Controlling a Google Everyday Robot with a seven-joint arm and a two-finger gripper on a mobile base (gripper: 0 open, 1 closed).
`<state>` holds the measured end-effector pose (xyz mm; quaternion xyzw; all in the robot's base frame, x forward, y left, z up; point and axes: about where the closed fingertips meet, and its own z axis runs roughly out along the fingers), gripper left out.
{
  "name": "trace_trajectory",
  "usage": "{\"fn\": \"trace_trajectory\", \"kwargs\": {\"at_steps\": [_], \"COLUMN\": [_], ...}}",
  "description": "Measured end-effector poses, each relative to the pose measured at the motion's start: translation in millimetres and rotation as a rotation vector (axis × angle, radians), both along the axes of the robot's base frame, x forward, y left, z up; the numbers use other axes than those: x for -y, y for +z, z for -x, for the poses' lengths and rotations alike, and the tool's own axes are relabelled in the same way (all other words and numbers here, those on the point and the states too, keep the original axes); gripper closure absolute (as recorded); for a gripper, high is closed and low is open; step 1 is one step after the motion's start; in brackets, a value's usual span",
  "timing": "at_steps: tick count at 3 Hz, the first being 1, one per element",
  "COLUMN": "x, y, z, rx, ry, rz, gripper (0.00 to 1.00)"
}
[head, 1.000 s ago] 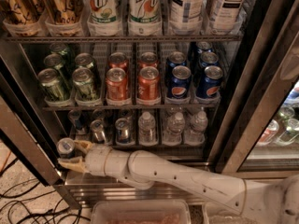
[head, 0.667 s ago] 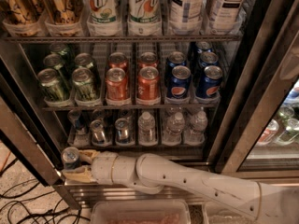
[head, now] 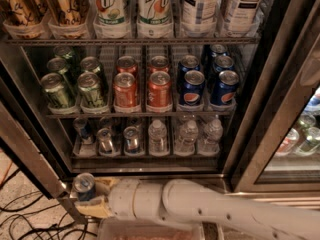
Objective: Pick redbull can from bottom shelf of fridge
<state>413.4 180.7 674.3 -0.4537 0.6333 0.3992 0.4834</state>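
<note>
My gripper [head: 86,195] is at the lower left, outside and below the fridge's [head: 250,114] front sill, shut on a slim blue-and-silver redbull can [head: 83,185] held upright between its tan fingers [head: 95,207]. The white arm [head: 210,211] runs in from the lower right. On the bottom shelf [head: 145,160], more slim redbull cans [head: 131,138] stand in the left lanes of clear trays.
Small water bottles [head: 187,135] fill the bottom shelf's right lanes. The rack above holds green [head: 57,90], red [head: 125,90] and Pepsi cans [head: 192,88]. The open door's steel edge [head: 27,154] slants at left. Black cables [head: 30,219] lie on the floor. A second cooler [head: 300,134] stands right.
The gripper has drawn back out of the fridge, toward the camera, with the redbull can still in it. The shelves' contents have not moved.
</note>
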Motion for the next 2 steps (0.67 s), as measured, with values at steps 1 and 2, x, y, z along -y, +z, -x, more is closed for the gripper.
{"fn": "trace_trajectory", "kwargs": {"at_steps": [1, 2], "x": [17.7, 22.4], "y": [16.1, 16.9], "z": [34.2, 33.5], "rx": [-0.029, -0.021], "ry": [-0.039, -0.05], "rz": [0.052, 0.061], "gripper": [1.0, 1.0]}}
